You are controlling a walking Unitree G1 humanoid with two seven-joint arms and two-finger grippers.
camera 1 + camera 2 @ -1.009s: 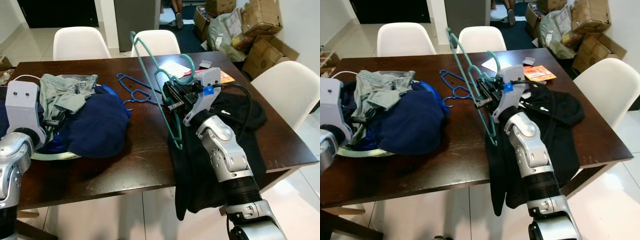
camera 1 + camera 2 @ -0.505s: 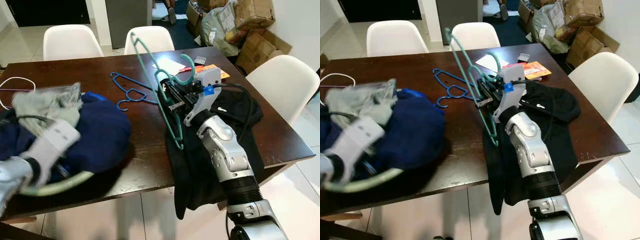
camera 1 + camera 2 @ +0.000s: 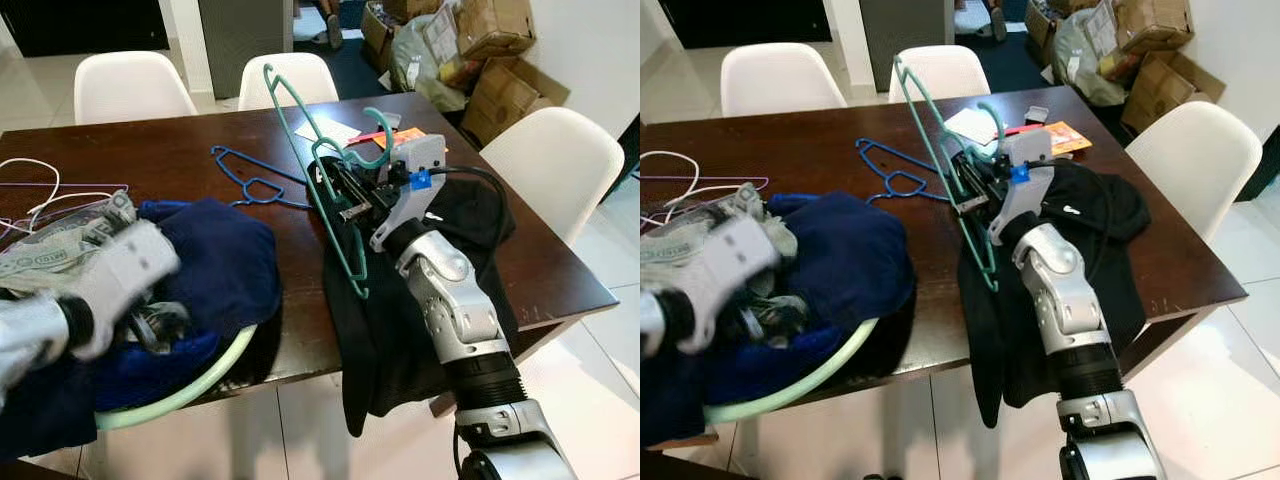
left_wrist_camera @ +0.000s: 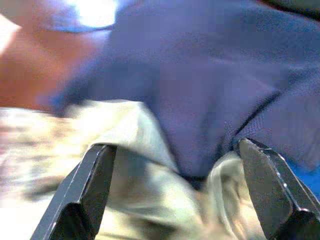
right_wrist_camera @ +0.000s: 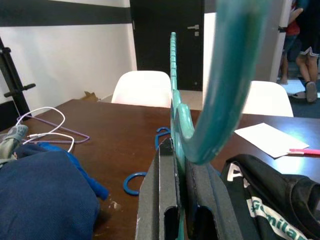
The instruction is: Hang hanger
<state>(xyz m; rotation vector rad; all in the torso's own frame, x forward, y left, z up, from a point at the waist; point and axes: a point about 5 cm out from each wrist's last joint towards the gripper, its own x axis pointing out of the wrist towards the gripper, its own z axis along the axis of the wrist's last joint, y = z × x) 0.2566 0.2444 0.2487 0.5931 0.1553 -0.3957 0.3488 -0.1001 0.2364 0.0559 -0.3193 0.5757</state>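
— Where's the hanger?

— The teal plastic hanger is held above the dark wooden table, tilted; the right gripper is clamped narrowly on its neck; the right wrist view shows the fingers pressed flat to the ridged plastic.

— And the left side?

— The left gripper has its fingers spread wide over soft navy cloth and pale fabric in a light green basket; all blurred. A thin blue wire hanger lies flat; a black garment drapes off the table's edge.
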